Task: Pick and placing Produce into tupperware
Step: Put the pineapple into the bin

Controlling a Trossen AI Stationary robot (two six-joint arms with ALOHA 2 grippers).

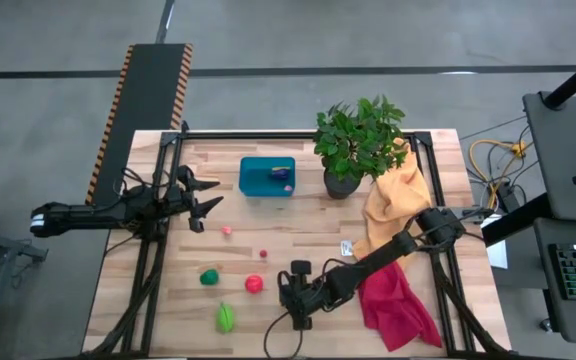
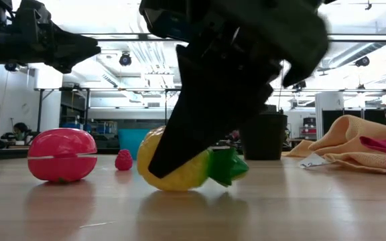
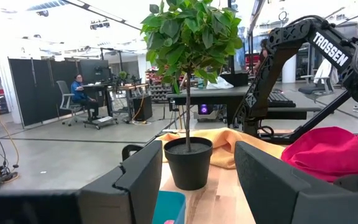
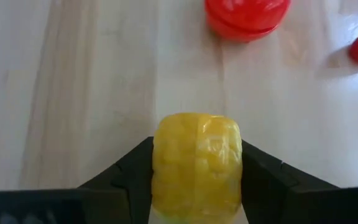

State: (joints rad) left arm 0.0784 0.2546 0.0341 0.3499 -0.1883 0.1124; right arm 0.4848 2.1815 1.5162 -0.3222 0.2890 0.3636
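Yellow toy pineapple (image 4: 196, 165) with green end lies on bench (image 1: 308, 250), front middle, pinched by right tool (image 4: 196, 171) | red round piece (image 2: 61, 155) and small red berry (image 2: 123, 160) near it | teal tupperware (image 1: 267, 177) far back beside potted plant (image 1: 356, 143) | left tool (image 1: 200, 196) spread, near tupperware | two cloths: orange (image 1: 400, 198), red (image 1: 398, 305)

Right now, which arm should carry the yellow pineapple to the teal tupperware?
The right. Its end effector already has the yellow pineapple between its fingers on the table's front. The left end effector hangs open and empty beside the teal tupperware, with nothing to deliver.
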